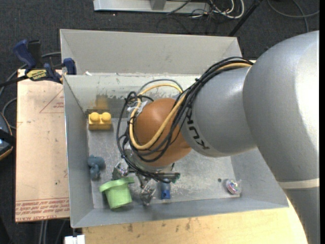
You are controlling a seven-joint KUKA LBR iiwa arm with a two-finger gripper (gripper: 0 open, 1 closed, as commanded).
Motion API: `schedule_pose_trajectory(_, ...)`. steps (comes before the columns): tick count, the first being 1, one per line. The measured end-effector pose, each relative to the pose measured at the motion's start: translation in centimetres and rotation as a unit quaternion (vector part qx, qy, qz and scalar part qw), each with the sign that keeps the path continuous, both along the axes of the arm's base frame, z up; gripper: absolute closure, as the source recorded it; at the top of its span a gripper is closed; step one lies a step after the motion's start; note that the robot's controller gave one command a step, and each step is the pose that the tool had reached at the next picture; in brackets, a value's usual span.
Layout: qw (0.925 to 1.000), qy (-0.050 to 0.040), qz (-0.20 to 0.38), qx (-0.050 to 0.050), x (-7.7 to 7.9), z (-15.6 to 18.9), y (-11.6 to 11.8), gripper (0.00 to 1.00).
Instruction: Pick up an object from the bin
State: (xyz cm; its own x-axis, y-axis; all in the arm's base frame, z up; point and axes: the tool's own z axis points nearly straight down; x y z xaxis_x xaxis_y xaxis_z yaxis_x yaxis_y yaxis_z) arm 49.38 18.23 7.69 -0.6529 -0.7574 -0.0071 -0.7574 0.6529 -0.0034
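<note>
We're logging the grey bin (76,136) first, taking the green cup (117,193) by its near wall as our landmark. The arm (264,100) is filling the space up and right of the cup. Its orange cover (157,131), looped in cables, is hanging just above-right of the cup.

The gripper (146,189) is sitting low, just right of the cup. Spread or pressed together, we can't tell, since the wrist clutter is hiding it.

The cup is looking like the likeliest pick, being the closest thing. A yellow brick (99,120) is lying well above the cup, and a blue-grey piece (95,166) just up-left of it. A small blue piece (165,191) is lying right of the cup, on the gripper's far side. A tiny shiny bit (232,187) is lying far right of the cup.

To do this step well, we're advising:
- Commit to one thing only.
- If it's the cup, pinch across its wall rather than its whole body.
- Stay clear of the near wall.
- Keep the blue piece out of the closing.
- Lift straight up.
</note>
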Motion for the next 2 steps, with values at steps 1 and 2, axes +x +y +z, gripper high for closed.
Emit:
schedule_pose_trajectory(1,1.0000,-0.0008,-0.002,0.000,0.1,0.2,-0.1,1.00)
schedule_pose_trajectory(2,0.9999,-0.0015,-0.010,0.001,0.9,13.3,-0.5,1.00)
